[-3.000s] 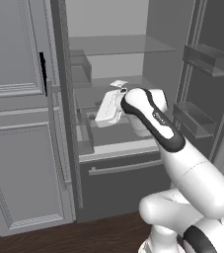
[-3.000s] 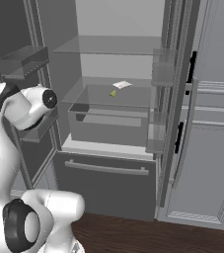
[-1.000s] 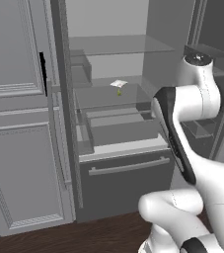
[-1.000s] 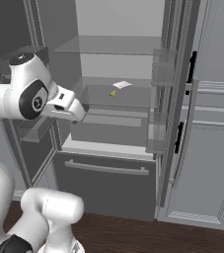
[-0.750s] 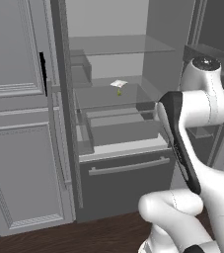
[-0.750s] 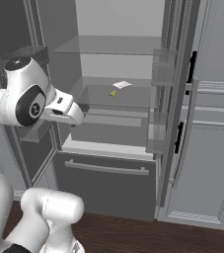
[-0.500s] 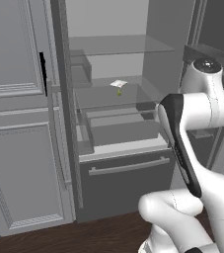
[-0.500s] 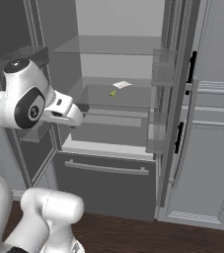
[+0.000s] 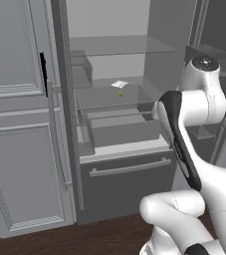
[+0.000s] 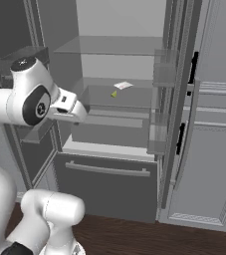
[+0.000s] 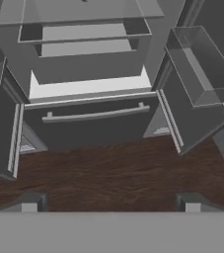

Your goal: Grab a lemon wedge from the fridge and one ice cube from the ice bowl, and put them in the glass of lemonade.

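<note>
Lemon wedge (image 9: 120, 92) on the fridge (image 10: 115, 104) shelf, beside a white slip: likely light, soft, slippery; best pinched across its flat sides. Gripper (image 11: 110, 207) wide, holding nothing.

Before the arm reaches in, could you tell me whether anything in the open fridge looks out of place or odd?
Nothing looks spilled or damaged. The fridge stands with both doors open. The lemon wedge lies on a glass shelf beside a small white slip, nothing else near it. The claw is open, pointing down at the wooden floor before the lower drawer.
</note>
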Robot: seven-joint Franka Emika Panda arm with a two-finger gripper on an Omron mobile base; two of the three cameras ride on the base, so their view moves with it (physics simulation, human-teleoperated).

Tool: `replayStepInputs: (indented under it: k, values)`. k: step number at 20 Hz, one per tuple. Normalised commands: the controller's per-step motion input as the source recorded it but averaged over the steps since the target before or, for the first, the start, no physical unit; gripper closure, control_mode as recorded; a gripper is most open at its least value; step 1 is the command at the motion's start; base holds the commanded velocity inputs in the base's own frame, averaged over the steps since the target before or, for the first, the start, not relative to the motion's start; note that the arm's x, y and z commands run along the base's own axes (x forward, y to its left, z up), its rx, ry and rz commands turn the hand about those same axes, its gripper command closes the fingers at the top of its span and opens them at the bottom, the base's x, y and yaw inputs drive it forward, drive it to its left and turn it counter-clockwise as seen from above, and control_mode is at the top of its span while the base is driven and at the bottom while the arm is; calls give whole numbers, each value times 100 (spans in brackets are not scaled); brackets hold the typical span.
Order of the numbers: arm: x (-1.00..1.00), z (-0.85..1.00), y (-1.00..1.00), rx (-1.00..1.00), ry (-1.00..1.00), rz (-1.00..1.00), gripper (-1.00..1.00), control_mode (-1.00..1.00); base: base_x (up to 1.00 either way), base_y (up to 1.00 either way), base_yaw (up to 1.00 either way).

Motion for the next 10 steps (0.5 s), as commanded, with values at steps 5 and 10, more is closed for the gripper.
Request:
replayStepInputs:
  k: [5,10]
  values:
    - [-10,15,-12,0,-16,19,-100,-100,0,0,0]
    - [0,3,-1,0,-9,9,-100,-100,0,0,0]
